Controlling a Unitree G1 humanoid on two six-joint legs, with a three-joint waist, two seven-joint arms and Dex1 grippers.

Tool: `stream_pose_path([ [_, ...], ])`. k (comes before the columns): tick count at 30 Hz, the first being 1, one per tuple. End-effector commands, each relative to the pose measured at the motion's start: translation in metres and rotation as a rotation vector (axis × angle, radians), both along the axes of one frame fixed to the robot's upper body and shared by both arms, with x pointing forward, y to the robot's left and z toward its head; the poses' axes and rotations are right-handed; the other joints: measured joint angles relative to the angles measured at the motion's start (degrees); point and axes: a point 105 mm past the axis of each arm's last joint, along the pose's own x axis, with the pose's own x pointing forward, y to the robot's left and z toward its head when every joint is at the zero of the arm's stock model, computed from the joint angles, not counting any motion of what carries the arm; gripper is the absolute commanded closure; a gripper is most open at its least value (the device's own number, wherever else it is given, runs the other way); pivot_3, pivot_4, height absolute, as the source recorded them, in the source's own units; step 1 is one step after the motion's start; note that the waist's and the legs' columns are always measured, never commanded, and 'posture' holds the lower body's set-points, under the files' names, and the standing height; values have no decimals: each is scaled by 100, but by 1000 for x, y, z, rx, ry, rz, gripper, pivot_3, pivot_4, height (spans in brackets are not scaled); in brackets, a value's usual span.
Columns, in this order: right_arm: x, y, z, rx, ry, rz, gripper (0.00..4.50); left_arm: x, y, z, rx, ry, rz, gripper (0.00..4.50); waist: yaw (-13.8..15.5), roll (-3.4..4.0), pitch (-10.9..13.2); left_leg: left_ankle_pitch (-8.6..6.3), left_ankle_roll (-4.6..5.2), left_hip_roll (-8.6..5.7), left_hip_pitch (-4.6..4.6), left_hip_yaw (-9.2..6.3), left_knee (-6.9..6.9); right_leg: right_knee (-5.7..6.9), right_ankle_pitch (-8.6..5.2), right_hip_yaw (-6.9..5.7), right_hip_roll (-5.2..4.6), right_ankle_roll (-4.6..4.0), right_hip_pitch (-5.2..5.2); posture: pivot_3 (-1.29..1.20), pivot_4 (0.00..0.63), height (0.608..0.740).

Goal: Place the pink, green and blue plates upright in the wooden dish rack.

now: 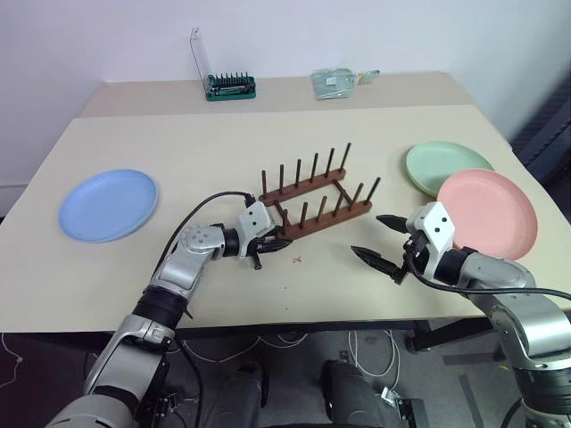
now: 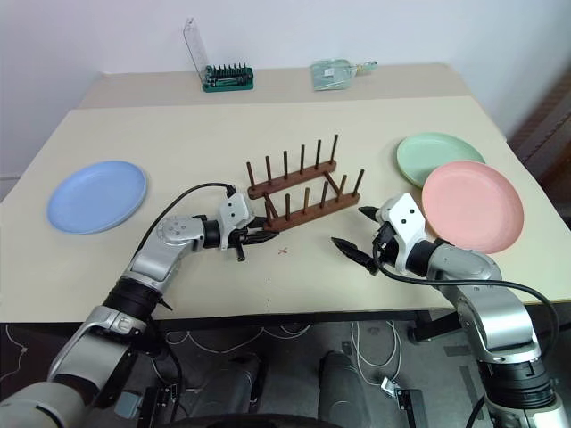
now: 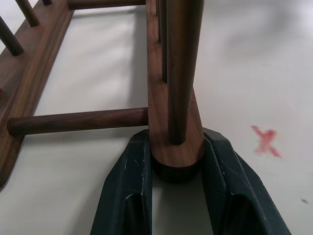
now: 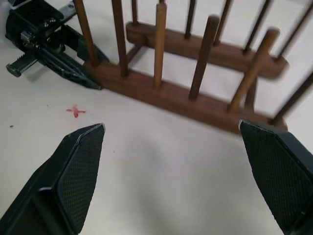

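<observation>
Though no writing can be read anywhere, a red X [image 3: 265,142] marks the table [image 1: 223,152] just in front of the rack [image 1: 314,198]. The rack stands mid-table, its long axis slanting from near left to far right. Blue plate [image 1: 108,204] lies flat far to its left; pink plate [image 1: 488,209] overlaps green plate [image 1: 442,165] to its right. Left gripper [image 3: 177,169] clamps the rack's near rail end. Right gripper [image 1: 380,241] is spread wide and empty by the rack's right end.
</observation>
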Motion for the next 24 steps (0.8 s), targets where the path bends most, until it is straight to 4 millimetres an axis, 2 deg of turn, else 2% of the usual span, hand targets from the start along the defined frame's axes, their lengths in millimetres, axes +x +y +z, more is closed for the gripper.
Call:
stream_pose_path([
  [1,-4,-5,12,-13,-53,-11,0,0,1,6,34,-9,-112,3753,-10,0,0,0,0,0,-1,0,0,-1,0,0,0,0,0,0,150,740],
  [9,-6,-6,12,-18,-58,-25,0,6,4,-1,39,14,-141,3753,-18,-1,0,-2,4,0,0,-1,2,1,-1,0,0,3,-1,0,150,740],
  [16,-6,-6,13,-25,-57,-15,0,16,16,0,11,20,-43,286,-30,-1,0,-4,7,-1,0,-3,2,1,-3,0,-1,7,2,0,150,740],
  [17,-6,-6,13,-29,-56,-13,0,17,21,0,15,23,-20,134,-33,-1,0,-4,7,-1,0,-3,2,2,-3,0,-1,7,1,0,150,740],
  [21,-5,-7,10,-47,-40,-8,0,15,41,1,14,61,47,134,-63,0,0,-4,7,0,1,-3,1,6,-3,0,0,7,-1,0,150,740],
  [24,-2,-13,-2,-102,-9,-35,796,8,63,2,15,73,110,958,-84,1,-1,-4,7,1,4,-2,-2,9,-3,1,0,6,-4,0,150,740],
])
